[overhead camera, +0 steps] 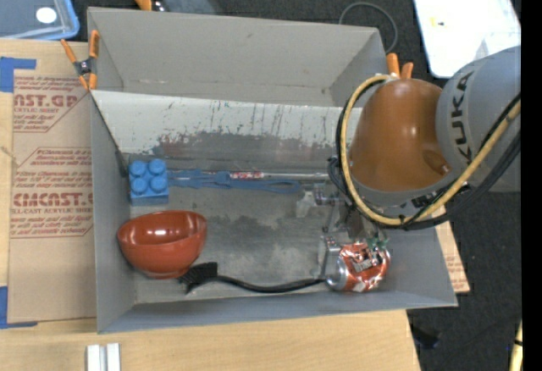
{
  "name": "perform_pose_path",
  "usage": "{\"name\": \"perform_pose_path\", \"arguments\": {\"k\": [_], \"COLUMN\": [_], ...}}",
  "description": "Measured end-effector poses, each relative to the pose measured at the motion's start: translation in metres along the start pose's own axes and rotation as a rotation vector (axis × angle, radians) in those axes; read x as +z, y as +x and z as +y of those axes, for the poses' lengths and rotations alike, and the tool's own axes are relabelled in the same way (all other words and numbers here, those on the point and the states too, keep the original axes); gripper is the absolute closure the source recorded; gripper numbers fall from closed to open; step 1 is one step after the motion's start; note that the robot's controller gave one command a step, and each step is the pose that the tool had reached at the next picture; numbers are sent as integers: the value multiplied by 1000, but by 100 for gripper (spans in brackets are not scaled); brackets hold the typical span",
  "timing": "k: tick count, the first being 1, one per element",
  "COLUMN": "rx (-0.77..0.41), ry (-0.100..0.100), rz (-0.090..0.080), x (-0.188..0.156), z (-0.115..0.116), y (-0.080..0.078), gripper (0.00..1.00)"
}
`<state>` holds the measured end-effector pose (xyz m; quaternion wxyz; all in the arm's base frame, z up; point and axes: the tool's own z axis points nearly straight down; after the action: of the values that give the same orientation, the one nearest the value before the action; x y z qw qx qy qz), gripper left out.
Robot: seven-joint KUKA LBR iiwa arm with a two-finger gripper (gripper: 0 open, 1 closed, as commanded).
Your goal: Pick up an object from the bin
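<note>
My gripper (337, 225) hangs low over the bin's front right corner, mostly hidden under the arm's orange cover. Right below it lies a crushed red and silver can (360, 268), against the front wall. A black cable-like thing (254, 283) with a flat black end runs from the can leftwards along the bin's front. A long blue tool (229, 179) with a red mark lies along the foot of the back wall, to the left of the gripper.
A red bowl (163, 240) sits at the front left. Behind it, a blue toy brick with round studs (148, 179) rests by the left wall. The arm comes in over the right rim.
</note>
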<state>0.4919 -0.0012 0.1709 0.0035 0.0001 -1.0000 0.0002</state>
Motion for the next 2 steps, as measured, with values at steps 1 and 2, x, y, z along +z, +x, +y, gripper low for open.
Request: {"name": "perform_pose_path", "arguments": {"k": [1, 2], "rx": [-1, -90], "ry": [0, 1], "rz": [-7, -13], "x": [-3, 73], "z": [0, -99], "y": [-2, -59], "gripper": [0, 0]}}
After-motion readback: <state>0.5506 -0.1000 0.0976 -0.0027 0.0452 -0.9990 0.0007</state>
